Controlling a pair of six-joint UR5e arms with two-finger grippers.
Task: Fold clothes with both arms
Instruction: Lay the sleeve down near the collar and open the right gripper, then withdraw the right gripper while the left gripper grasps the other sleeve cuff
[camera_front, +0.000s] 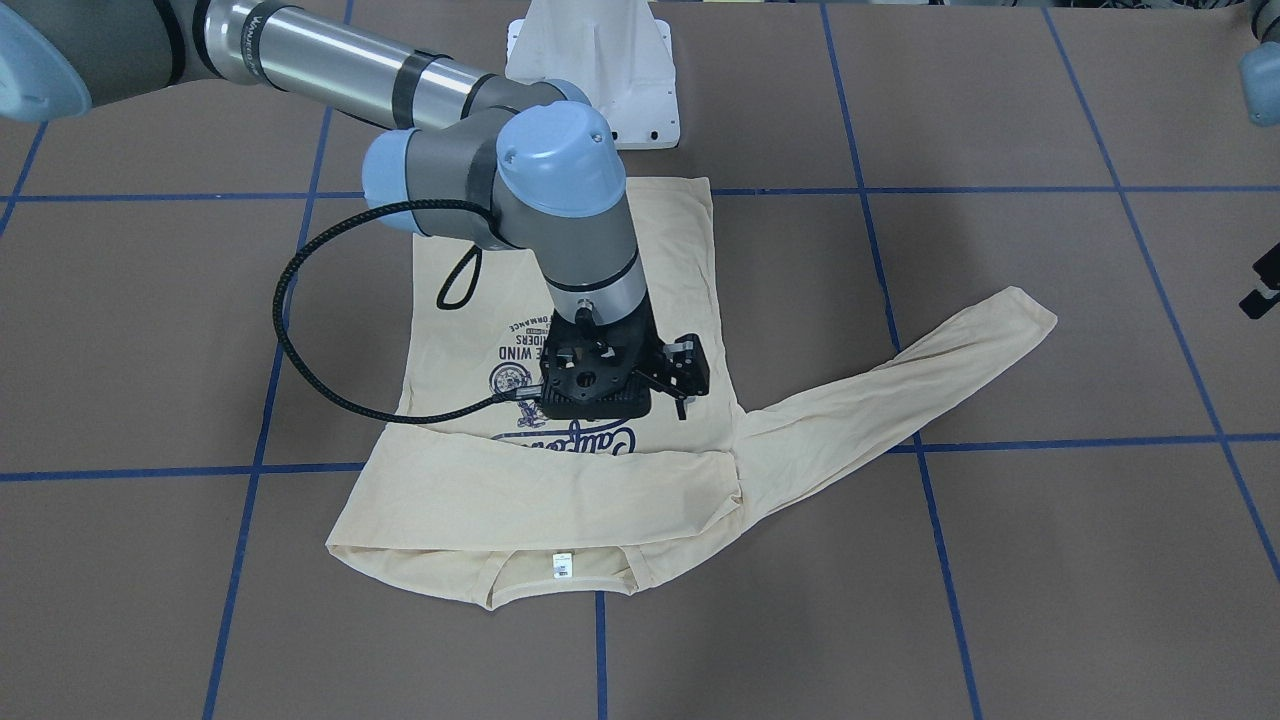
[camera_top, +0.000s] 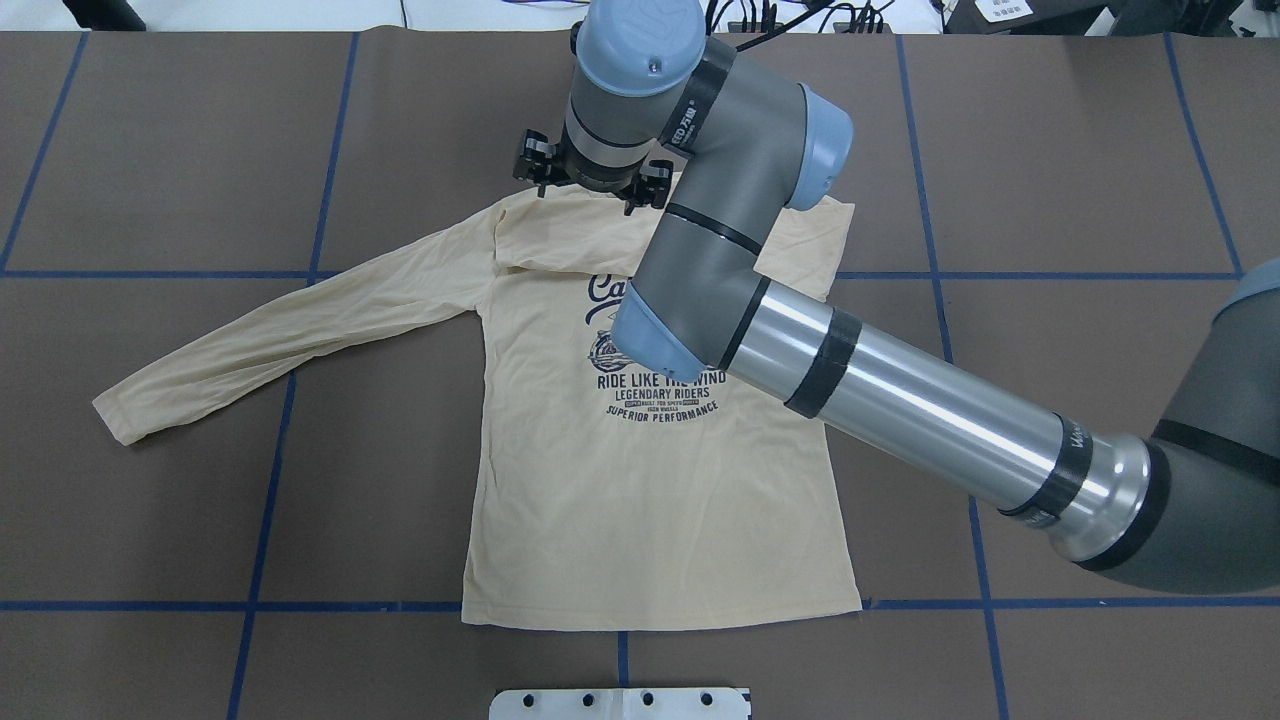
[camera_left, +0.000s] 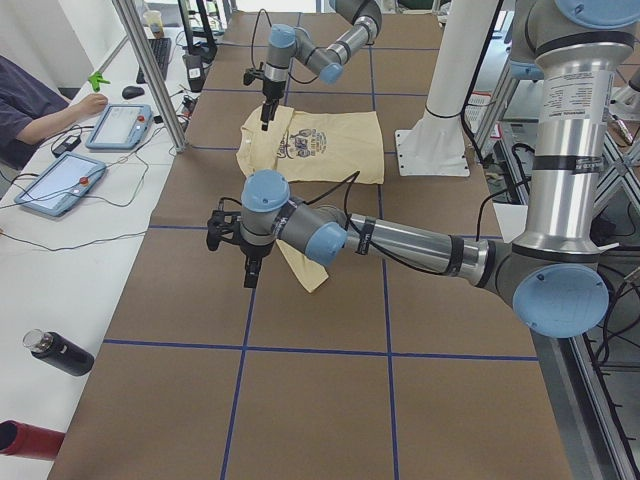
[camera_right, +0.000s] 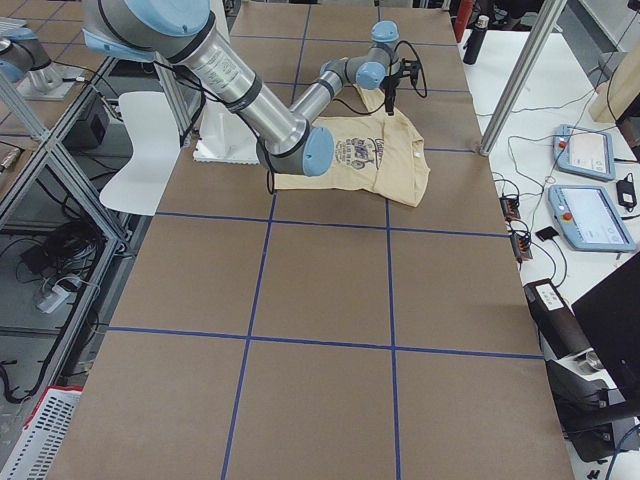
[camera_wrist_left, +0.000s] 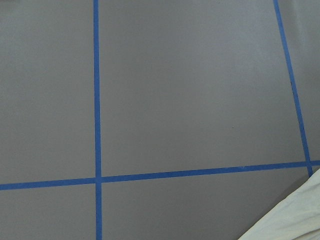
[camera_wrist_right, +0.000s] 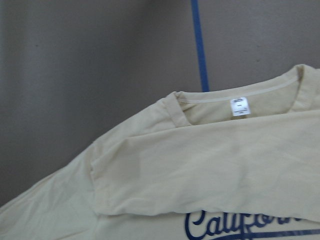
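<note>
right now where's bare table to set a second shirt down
The table is bare on the operators' side of the shirt, past its collar, and over the whole end on the robot's right. Crowded: its middle under the right arm, and the spread sleeve, where the left arm hovers.

Bright, even overhead light; soft shadows on the bench. Glare streaks the right arm. Right wrist view dims toward 9 o'clock.

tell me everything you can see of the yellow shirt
The shirt is thin, pale cream-yellow, long-sleeved, lying flat on the brown table with its navy print up. One sleeve is folded across the chest, covering the print's top; the other stretches out to the robot's left. A white label shows inside the collar.
</note>
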